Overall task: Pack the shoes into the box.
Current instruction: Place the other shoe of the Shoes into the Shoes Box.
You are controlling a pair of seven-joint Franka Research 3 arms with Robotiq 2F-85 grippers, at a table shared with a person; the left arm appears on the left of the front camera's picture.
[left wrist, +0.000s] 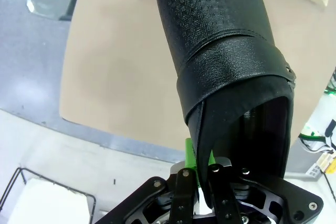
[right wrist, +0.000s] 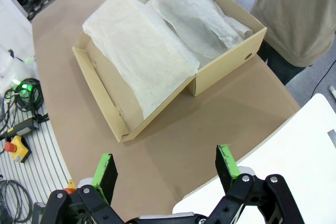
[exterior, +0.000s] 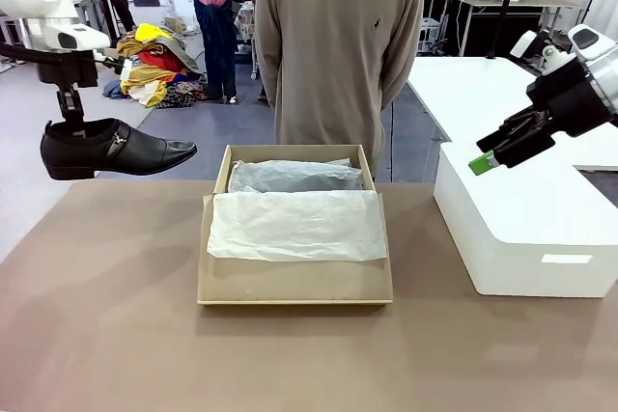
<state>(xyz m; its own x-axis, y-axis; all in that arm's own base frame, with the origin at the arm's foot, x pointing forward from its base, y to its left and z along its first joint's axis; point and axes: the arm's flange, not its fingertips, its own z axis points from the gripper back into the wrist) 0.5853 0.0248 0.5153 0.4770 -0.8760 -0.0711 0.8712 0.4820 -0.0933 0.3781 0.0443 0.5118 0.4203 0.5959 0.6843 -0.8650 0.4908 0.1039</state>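
Shoe (exterior: 116,149): one, glossy black with a side buckle strap, hung level at mid-left of frame, well apart from the box (exterior: 220,180). Left end effector (exterior: 70,123) pinched its heel collar. Right end effector (right wrist: 165,163) stood spread and empty at upper right. The box sat open at centre on the surface (exterior: 106,325), with tissue paper (exterior: 294,224) draped over its flap. Advised: carry the shoe over the rear tray, lower it sole-down, and release once seated. No brand or writing was legible.

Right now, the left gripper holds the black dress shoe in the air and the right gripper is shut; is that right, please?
No: the right gripper is open, as the right wrist view shows. The left gripper does hold the black dress shoe in the air.
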